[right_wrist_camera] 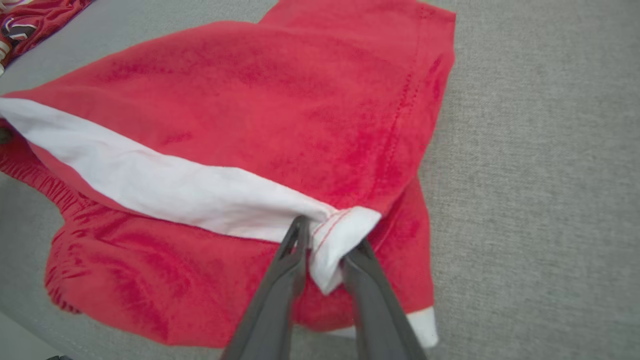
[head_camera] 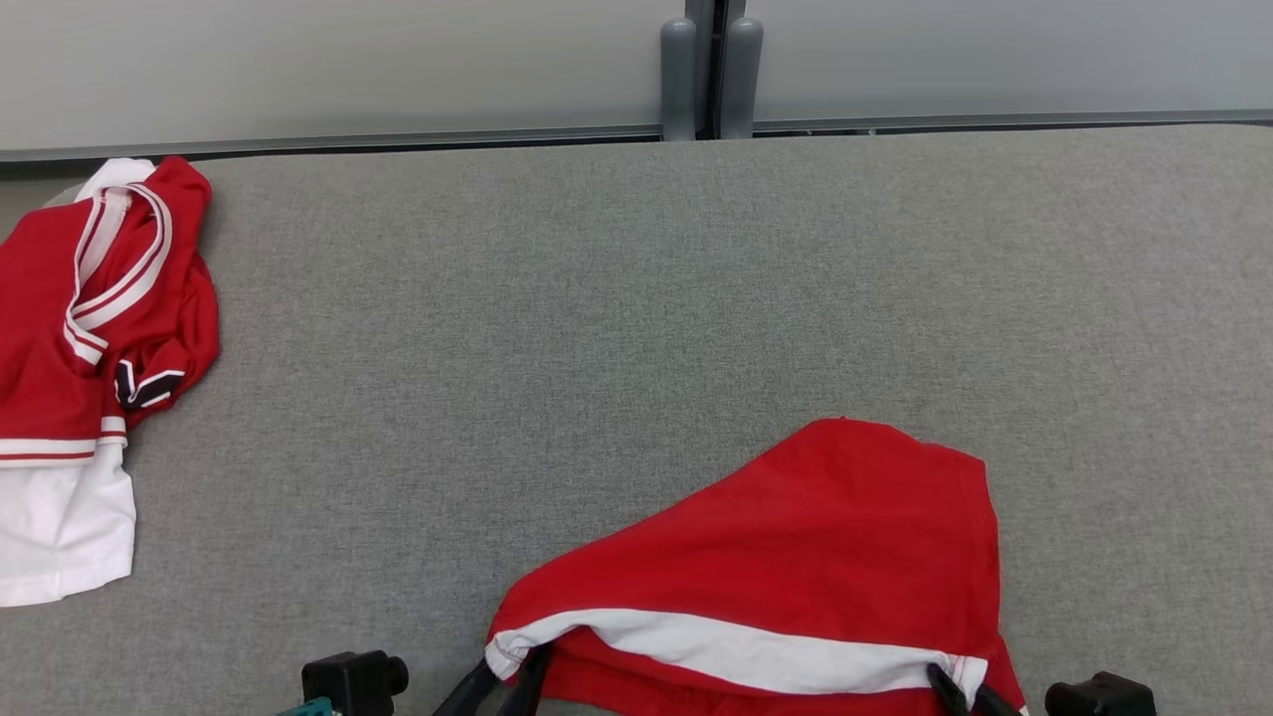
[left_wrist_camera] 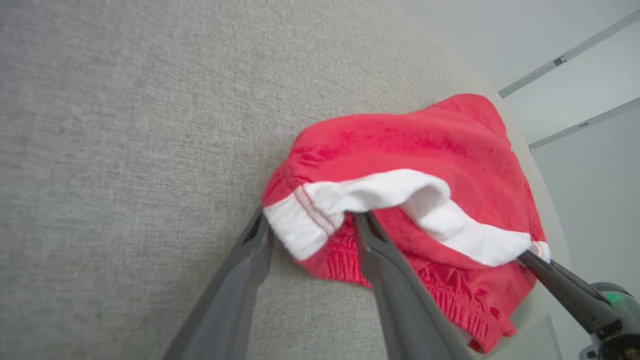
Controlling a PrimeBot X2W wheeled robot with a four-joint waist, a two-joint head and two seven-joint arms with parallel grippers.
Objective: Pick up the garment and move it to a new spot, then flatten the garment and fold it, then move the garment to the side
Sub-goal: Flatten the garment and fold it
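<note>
The garment (head_camera: 816, 537) is a pair of red shorts with a white hem band, lying rumpled near the front edge of the grey table (head_camera: 597, 298). My left gripper (head_camera: 512, 664) is at the band's left corner. In the left wrist view, the left gripper (left_wrist_camera: 310, 217) stands open, its fingers astride that white corner of the garment (left_wrist_camera: 425, 145). My right gripper (head_camera: 960, 686) is at the band's right corner. In the right wrist view, the right gripper (right_wrist_camera: 330, 235) is closing on the white corner of the garment (right_wrist_camera: 280, 95) between its fingers.
A second red and white garment (head_camera: 90, 328) lies crumpled at the table's left edge. Two grey posts (head_camera: 711, 70) stand behind the table against a pale wall. The table's front edge runs just under the shorts.
</note>
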